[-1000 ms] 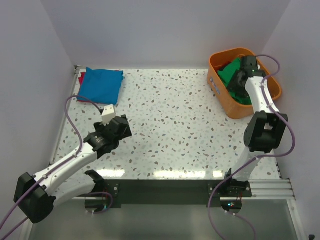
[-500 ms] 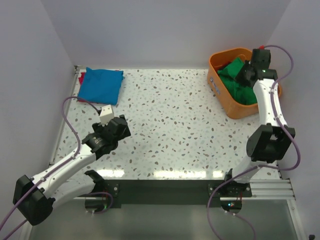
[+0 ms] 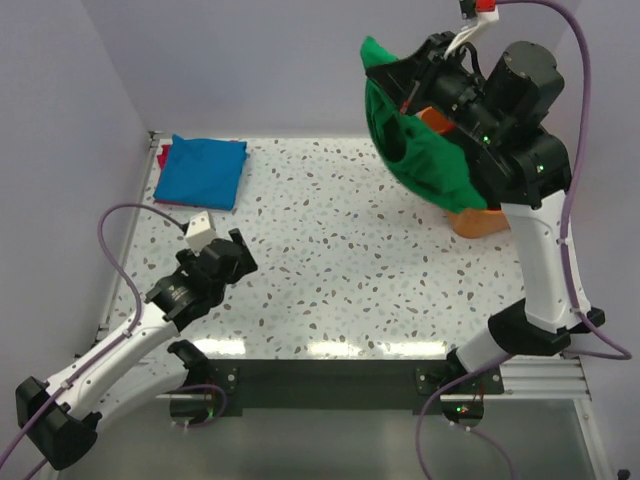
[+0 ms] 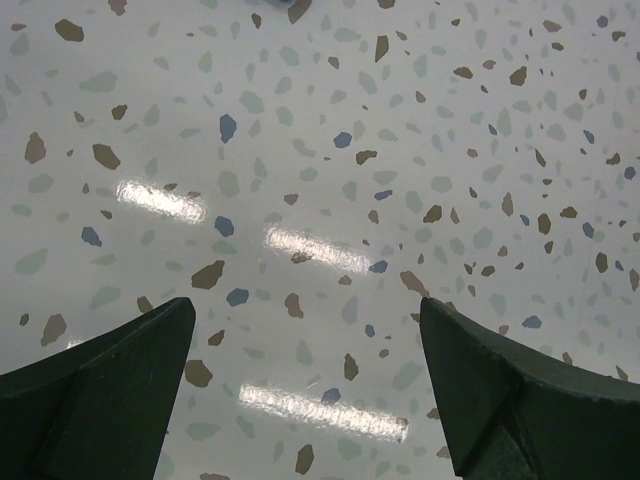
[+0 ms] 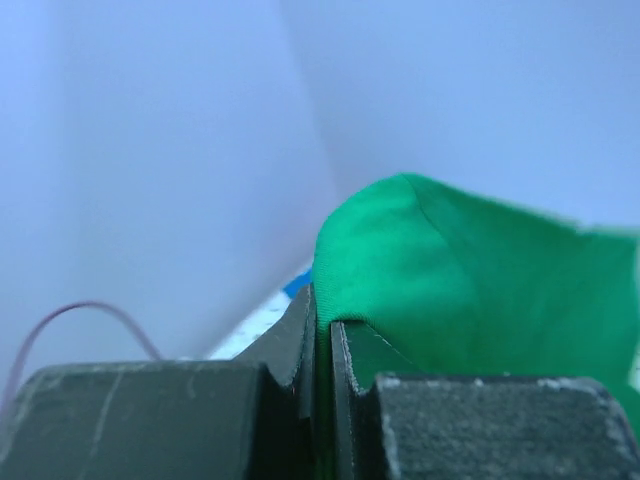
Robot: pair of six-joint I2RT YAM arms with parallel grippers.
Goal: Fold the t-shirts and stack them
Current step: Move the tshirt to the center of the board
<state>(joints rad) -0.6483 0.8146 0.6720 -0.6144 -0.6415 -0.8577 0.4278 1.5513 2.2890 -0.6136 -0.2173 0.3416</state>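
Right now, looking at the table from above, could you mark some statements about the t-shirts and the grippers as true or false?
1. The right gripper is shut on the green t-shirt and holds it in the air. True.
2. The blue t-shirt lies folded at the far left corner of the table. True.
3. The left gripper holds the blue t-shirt. False: it is open and empty, above the table.
4. The orange tub stands at the near left edge. False: it is at the far right, mostly hidden behind the green t-shirt.
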